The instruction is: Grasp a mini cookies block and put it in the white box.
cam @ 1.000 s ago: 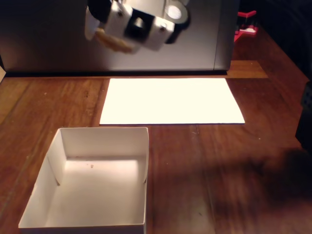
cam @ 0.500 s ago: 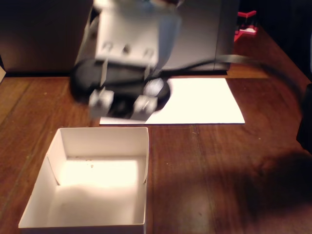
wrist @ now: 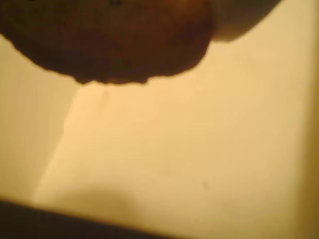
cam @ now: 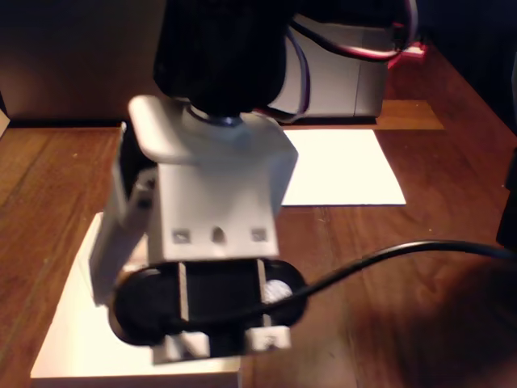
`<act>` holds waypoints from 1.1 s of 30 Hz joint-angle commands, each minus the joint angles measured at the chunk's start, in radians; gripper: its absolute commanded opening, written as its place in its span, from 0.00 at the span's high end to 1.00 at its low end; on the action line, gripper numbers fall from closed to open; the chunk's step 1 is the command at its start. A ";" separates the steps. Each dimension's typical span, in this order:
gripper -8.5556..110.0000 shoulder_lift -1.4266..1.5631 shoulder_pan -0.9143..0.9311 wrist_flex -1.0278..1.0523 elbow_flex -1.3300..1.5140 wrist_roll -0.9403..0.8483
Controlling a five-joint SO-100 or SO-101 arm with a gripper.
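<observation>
I read this as the delivery step. In the wrist view the mini cookies block (wrist: 107,42) fills the top of frame, dark and blurred, directly above the pale floor of the white box (wrist: 189,164); it looks pinched in the tool, though neither view shows the fingers in full. In the fixed view the arm hides most of the box. The next move calls for letting go inside the walls. Dark wooden worktop (cam: 404,323), white paper sheet (cam: 347,170) behind, dim room.
</observation>
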 commanded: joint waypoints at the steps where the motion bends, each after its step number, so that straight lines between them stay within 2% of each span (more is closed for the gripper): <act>1: 0.75 0.051 0.011 -0.017 -0.055 0.028; 20: 0.75 0.038 0.186 -0.014 -0.063 0.051; 33: 0.75 0.018 0.222 -0.003 -0.067 0.034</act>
